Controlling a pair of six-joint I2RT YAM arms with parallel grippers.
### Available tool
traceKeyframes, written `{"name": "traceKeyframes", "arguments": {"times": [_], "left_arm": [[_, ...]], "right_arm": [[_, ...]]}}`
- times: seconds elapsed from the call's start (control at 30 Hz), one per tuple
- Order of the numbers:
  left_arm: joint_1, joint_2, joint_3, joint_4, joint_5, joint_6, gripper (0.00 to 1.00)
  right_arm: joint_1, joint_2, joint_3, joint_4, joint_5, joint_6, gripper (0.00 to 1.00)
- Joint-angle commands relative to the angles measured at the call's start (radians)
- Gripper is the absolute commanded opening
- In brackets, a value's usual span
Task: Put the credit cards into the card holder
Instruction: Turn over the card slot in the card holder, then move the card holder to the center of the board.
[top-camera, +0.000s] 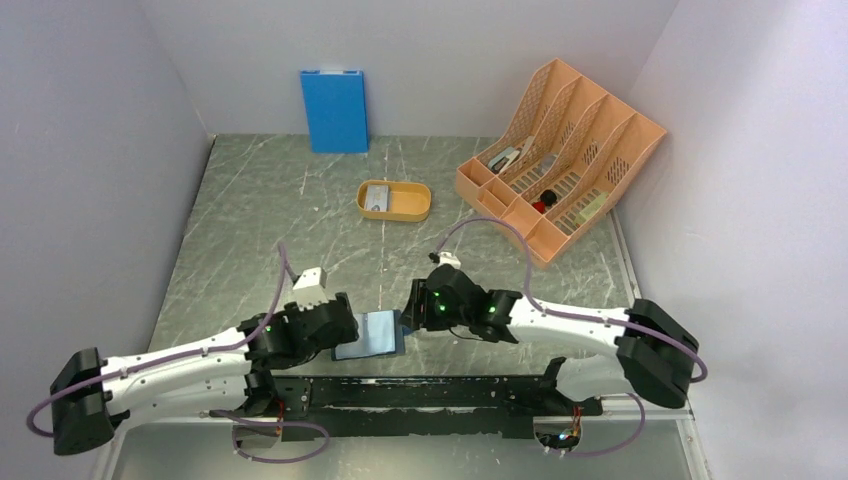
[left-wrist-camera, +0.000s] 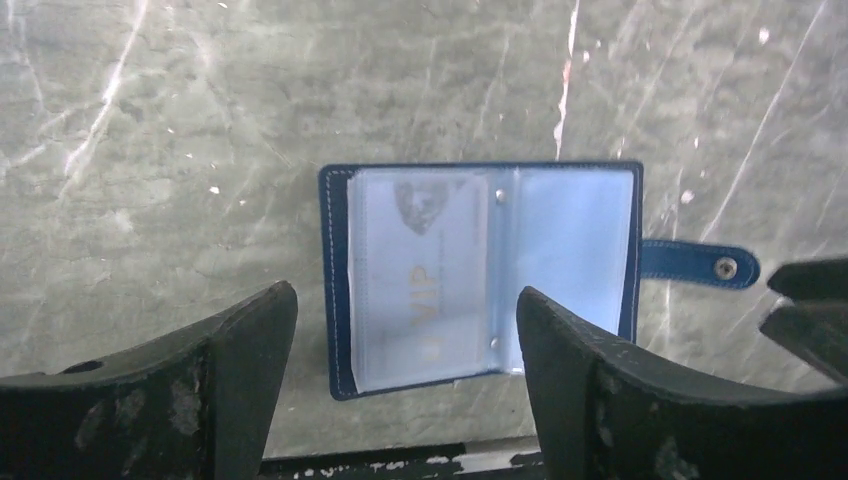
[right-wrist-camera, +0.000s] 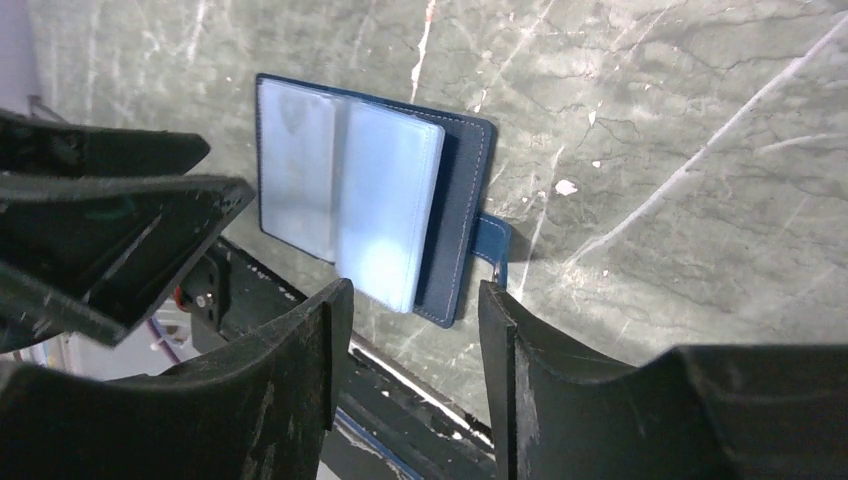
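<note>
Since the card holder (top-camera: 370, 335) lies spread open on the table (top-camera: 300, 200) at the near edge, between my two arms, with a VIP card (left-wrist-camera: 420, 290) in its left clear pocket, I judge I'm between cards. My left gripper (left-wrist-camera: 405, 295) hangs over it, jaws wide and empty. The right gripper (right-wrist-camera: 415, 290) is parted too, holding nothing. Next I'd reach far for the grey card (top-camera: 377, 198) in the orange tray (top-camera: 418, 212), which needs a thin edge pinch.
</note>
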Motion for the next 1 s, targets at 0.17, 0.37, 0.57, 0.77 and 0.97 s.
{"name": "traceKeyframes", "arguments": {"times": [0.17, 0.37, 0.57, 0.77, 0.97], "left_arm": [[0.169, -0.049, -0.139, 0.171, 0.234, 0.056, 0.88], [0.171, -0.01, -0.157, 0.27, 0.297, 0.084, 0.88], [0.171, 0.041, -0.152, 0.374, 0.35, 0.087, 0.86], [0.172, 0.109, -0.108, 0.418, 0.357, 0.103, 0.85], [0.171, -0.046, 0.002, 0.162, 0.169, 0.116, 0.93]], "right_arm": [[-0.011, -0.184, -0.084, 0.048, 0.085, 0.006, 0.55], [-0.022, -0.257, -0.054, 0.019, 0.148, 0.001, 0.56], [-0.083, -0.258, -0.033, 0.008, 0.11, -0.002, 0.57], [-0.164, -0.228, -0.024, 0.027, 0.041, -0.026, 0.57], [-0.284, -0.084, 0.144, 0.0, 0.033, -0.134, 0.58]]}}
